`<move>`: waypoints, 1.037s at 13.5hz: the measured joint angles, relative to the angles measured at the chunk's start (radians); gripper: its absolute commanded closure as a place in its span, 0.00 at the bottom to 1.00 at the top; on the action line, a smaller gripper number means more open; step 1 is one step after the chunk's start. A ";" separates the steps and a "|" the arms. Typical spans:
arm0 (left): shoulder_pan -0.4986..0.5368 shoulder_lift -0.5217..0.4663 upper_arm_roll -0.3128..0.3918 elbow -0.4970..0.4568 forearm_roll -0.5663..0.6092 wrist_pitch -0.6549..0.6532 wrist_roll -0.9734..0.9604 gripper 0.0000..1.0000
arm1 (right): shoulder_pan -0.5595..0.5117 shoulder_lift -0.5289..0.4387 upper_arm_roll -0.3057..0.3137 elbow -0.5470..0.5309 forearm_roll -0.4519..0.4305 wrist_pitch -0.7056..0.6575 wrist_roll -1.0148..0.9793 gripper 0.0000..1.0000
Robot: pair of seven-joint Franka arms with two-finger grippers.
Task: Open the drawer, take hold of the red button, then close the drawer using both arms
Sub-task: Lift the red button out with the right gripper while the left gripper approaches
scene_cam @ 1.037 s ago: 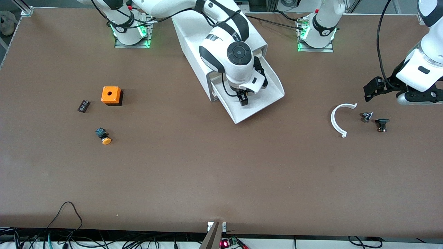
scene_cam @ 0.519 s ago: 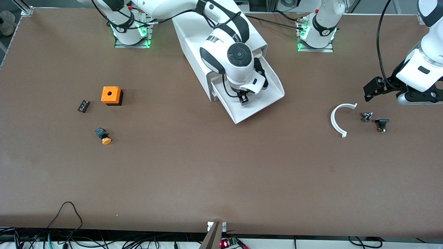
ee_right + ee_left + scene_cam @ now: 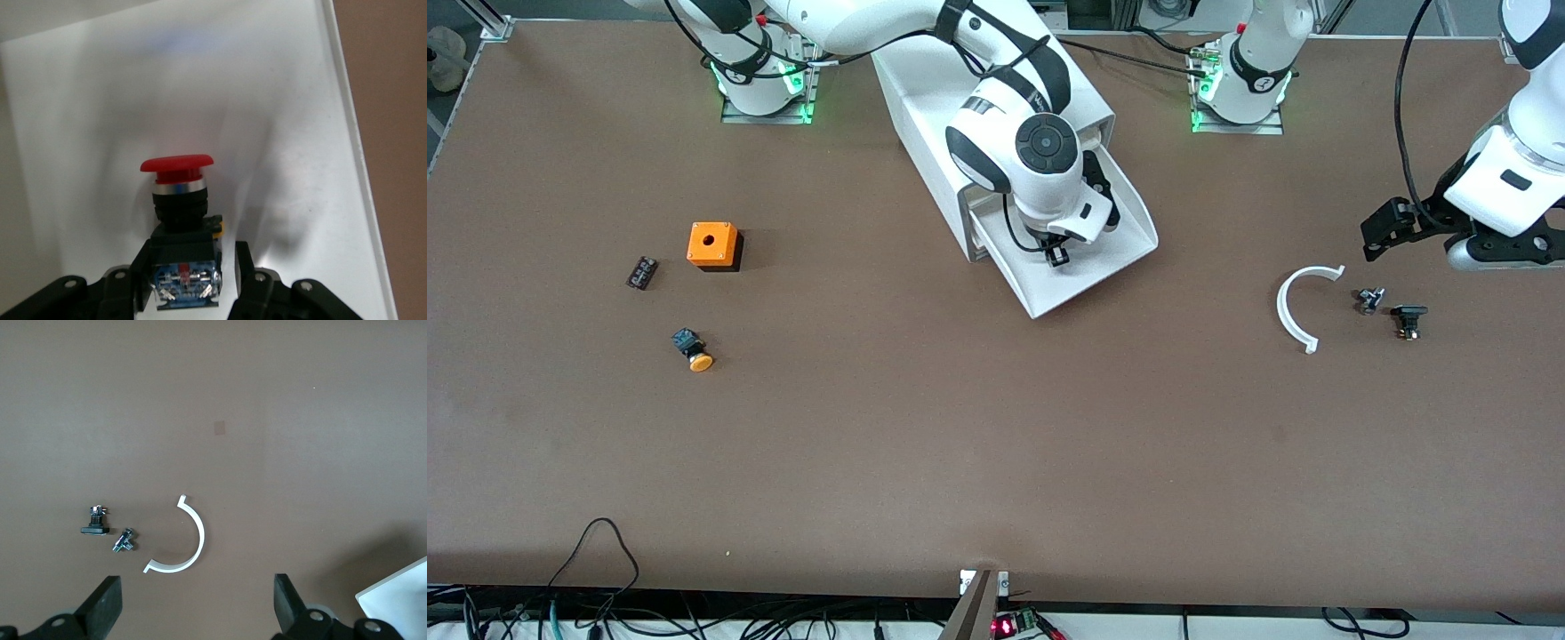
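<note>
A: Status? Where's the button?

B: Button [image 3: 177, 200] is in the drawer [image 3: 1116, 227], top tray of the white cabinet [image 3: 925, 98], pulled out toward the front cam. My right gripper [image 3: 1057, 256] is down inside the tray w/ it. In the right wrist view the red cap points away from my palm, black-blue body sits between my fingers [image 3: 245, 267], terminal end toward me.

A: Gripped?

B: Fingers are still closing on both sides of the body, gap visible. I don't judge that a grip on the button yet. It's not off the tray floor yet.

A: Why that approach?

B: My guess: tray walls leave no room from the side, so I come from above and take the narrow body, not the wide cap. Cap flange above the fingers shld stop it slipping through.

A: Left side?

B: Left gripper [image 3: 1392, 233] waits, jaws wide apart, holding nothing, over the table near the left arm's end. Under it: white curved clip [image 3: 180, 543], small metal fitting [image 3: 124, 541], small black part [image 3: 97, 523], all apart from each other.

A: Other clutter?

B: Toward the right arm's end: orange box [image 3: 712, 244], orange-capped button [image 3: 692, 349], small black block [image 3: 641, 272]. Not mine to touch.

A: What's left?

B: Grip the button, lift it clear, then shut the drawer. Drawer's wide open now.
</note>
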 measured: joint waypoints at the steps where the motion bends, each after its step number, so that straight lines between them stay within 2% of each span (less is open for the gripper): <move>1: 0.000 0.000 0.000 0.001 0.000 0.000 0.000 0.00 | 0.001 0.000 0.000 0.001 0.000 0.003 0.000 0.66; 5: 0.000 0.000 0.000 0.007 0.000 0.000 0.000 0.00 | 0.001 0.000 0.010 0.006 0.000 0.008 0.002 0.75; 8: 0.000 0.013 -0.003 0.007 0.000 0.003 0.000 0.00 | 0.003 -0.008 0.018 0.026 -0.002 0.017 0.060 0.75; 10: -0.001 0.037 -0.012 0.006 0.000 0.024 -0.005 0.00 | -0.003 -0.051 0.016 0.047 -0.010 0.023 0.128 0.75; 14: -0.022 0.096 -0.028 -0.020 -0.020 0.110 -0.087 0.00 | -0.128 -0.151 0.005 0.048 -0.016 0.019 0.297 0.75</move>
